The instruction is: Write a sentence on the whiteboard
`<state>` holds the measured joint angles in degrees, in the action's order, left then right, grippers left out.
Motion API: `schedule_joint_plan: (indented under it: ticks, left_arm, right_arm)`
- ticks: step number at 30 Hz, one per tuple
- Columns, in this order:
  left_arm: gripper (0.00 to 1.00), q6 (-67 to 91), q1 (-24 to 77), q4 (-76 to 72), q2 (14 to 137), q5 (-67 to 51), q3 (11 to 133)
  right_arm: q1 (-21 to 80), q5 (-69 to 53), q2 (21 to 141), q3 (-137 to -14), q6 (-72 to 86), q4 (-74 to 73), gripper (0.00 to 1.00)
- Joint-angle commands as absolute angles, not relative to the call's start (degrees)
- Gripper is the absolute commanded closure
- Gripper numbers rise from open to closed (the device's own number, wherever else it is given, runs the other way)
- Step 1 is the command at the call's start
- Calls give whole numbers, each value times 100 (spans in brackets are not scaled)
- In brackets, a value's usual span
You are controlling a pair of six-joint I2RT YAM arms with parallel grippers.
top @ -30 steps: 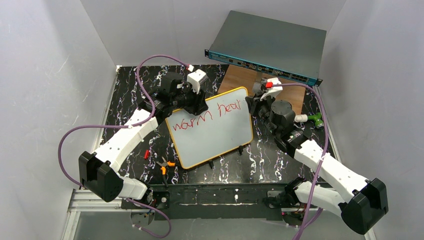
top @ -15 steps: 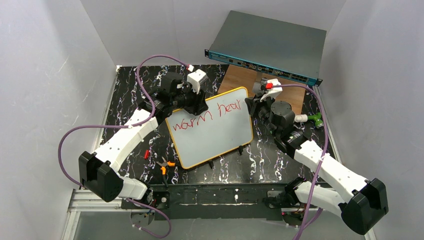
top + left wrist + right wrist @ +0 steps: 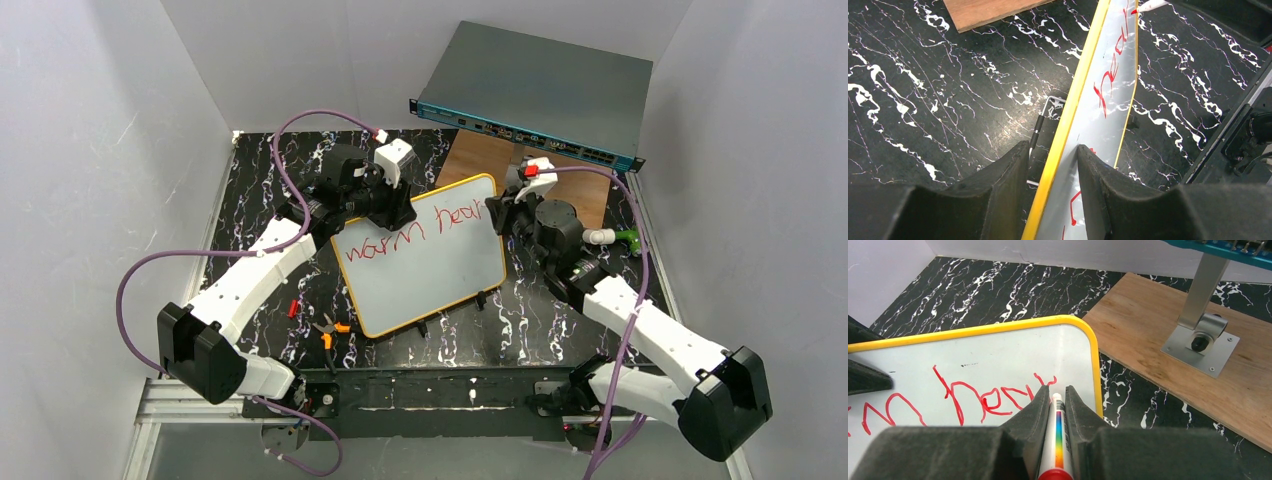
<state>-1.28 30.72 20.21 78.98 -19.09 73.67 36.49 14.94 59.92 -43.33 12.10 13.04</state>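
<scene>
The whiteboard [image 3: 420,265], white with a yellow-orange rim, stands tilted on the black marbled table. Red lettering of the sentence [image 3: 410,232] runs across its upper part, reading roughly "warm hear". My left gripper [image 3: 393,208] is shut on the board's upper left edge. In the left wrist view the rim [image 3: 1068,120] passes between the fingers of that gripper [image 3: 1053,165]. My right gripper [image 3: 1055,392] is shut on a white marker [image 3: 1058,440] with a rainbow stripe and red end. The marker's tip is at the board [image 3: 998,355], just right of the last red letters [image 3: 978,397].
A grey rack-mount box with a teal front [image 3: 540,90] stands at the back on a metal bracket [image 3: 1200,335], over a wooden board [image 3: 1158,350]. Orange-handled pliers [image 3: 328,330] and a small red piece [image 3: 292,308] lie near the board's lower left. A green object [image 3: 628,238] lies at the right.
My right gripper with the marker has shifted slightly down at the board's upper right. The left arm and the board have not moved.
</scene>
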Motion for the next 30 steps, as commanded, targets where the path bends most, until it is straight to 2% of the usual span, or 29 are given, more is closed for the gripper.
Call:
schedule_joint_plan:
  ticks: [1,20,30]
  left_arm:
    - [100,-193,3076,1871,7676,-1978,7571]
    - [100,-211,3076,1903,7715,-1960,7616]
    - [100,-220,3076,1926,7740,-1950,7648]
  right_arm:
    - [3630,1460,6084,-4532,1249,1731,99]
    - [3524,1726,6201,-4716,1044,1567,99]
    - [3533,1452,6011,-4916,1161,1477,99]
